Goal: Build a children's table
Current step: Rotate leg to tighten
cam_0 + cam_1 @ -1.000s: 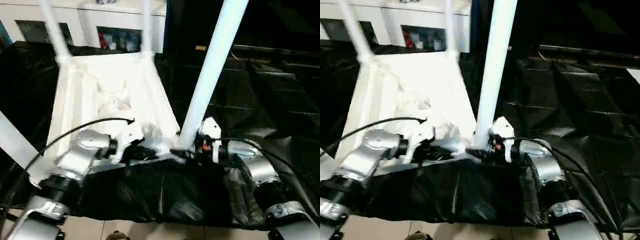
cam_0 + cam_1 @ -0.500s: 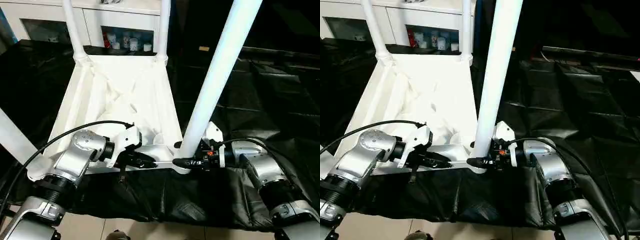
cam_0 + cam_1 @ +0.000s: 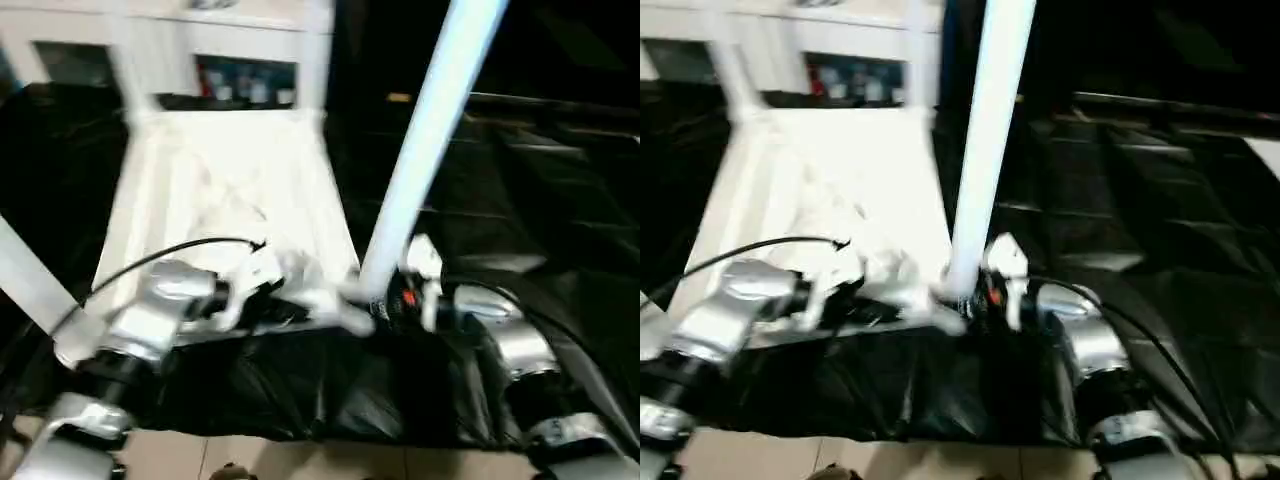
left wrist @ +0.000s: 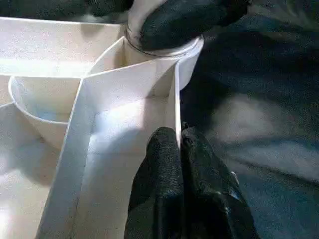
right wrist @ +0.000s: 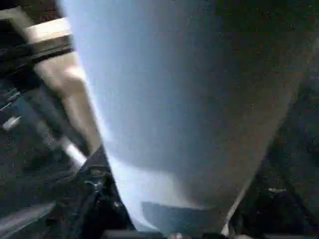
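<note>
**Inspector:** Left eye view first. Where does the work piece sit?

**Assistant:** The tabletop (image 3: 225, 200) lies upside down on a surface draped in black sheeting (image 3: 520, 180), ribbed underside up. One white leg (image 3: 425, 150) stands in the near right corner socket (image 4: 164, 52) and leans slightly towards picture right. Two more legs rise from the far corners, and a fourth leg (image 3: 30, 285) crosses the near left edge.

**Inspector:** State of the pincers?

**Assistant:** The left gripper (image 4: 180, 144) is clenched on the thin near rim of the tabletop, close to that socket; in the left wrist view its two black fingers pinch the wall between them. The right gripper (image 3: 385, 300) sits at the foot of the near right leg, just above the socket, and a black finger (image 4: 184, 20) is against the tube there. Whether it grips the leg I cannot tell.

**Inspector:** Anything in the way?

**Assistant:** In the right wrist view the leg stands immediately before the lens and hides what lies behind it. A black cable (image 3: 160, 255) arcs over the left forearm and crosses the near part of the tabletop.

**Inspector:** Surroundings and containers?

**Assistant:** A white cabinet (image 3: 170, 40) stands behind the far edge of the tabletop. One glass-fronted compartment (image 3: 245, 80) holds small items, some red and some pale; they are too blurred to identify. Pale floor (image 3: 250, 455) is below the hanging sheeting.
</note>
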